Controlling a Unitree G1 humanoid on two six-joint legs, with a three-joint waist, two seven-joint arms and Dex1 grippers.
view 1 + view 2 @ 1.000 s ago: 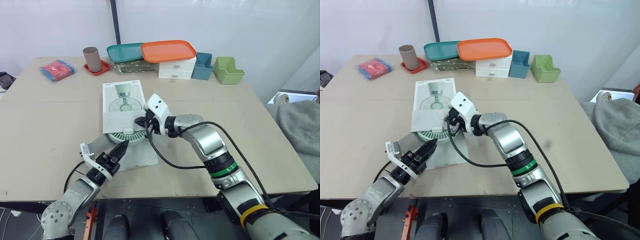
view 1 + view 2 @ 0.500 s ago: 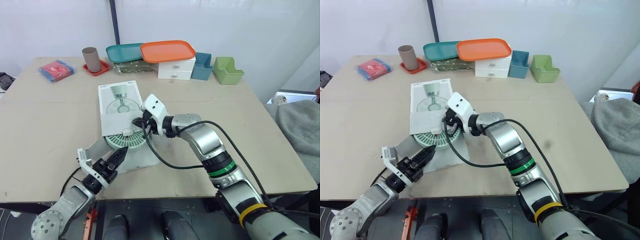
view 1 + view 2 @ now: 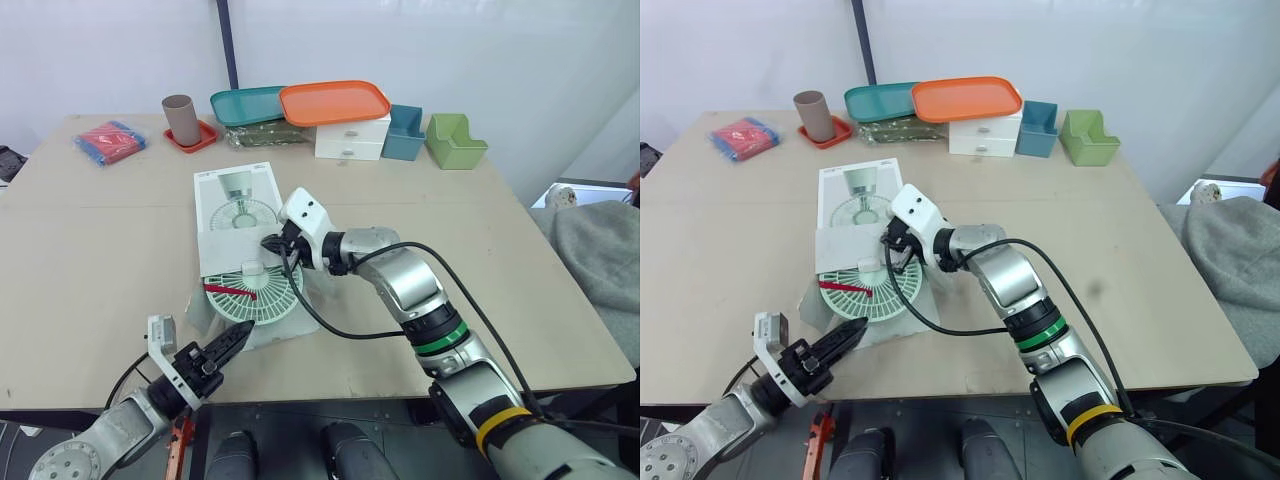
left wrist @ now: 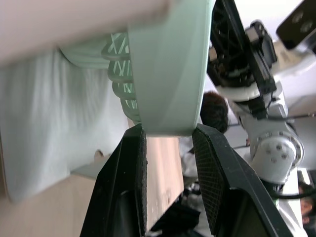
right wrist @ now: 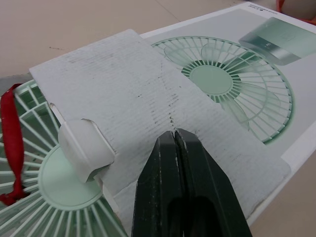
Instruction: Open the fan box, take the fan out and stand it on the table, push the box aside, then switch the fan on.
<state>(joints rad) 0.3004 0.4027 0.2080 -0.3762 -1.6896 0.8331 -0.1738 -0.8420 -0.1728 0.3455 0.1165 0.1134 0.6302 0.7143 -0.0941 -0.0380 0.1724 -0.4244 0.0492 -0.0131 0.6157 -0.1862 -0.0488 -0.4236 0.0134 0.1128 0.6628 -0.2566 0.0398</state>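
Fan (image 3: 250, 296), mint green with a red strap (image 3: 230, 291) across its grille, lies flat at the centre of the table (image 3: 100, 230). It is roughly half out of the near end of the white fan box (image 3: 238, 200), on a lower cardboard flap (image 3: 199, 304).

The right gripper (image 3: 272, 243) has its jaws pressed together, tips down on the opened cardboard flap (image 5: 148, 98), probably to pin the box while the fan slides free (whether it pinches the flap I cannot tell). The left gripper (image 3: 243, 332), low in the frame, has its jaws partly closed on the fan's near rim, gripping the edge.

Along the top of the frame, close together, stand a brown cup (image 3: 181, 117), a teal tray (image 3: 250, 103), an orange tray (image 3: 335, 101) on a white drawer unit (image 3: 352, 138), a blue bin (image 3: 405, 132) and a green bin (image 3: 455, 140). The flap overlapping the fan's far half looks like the only obstacle.
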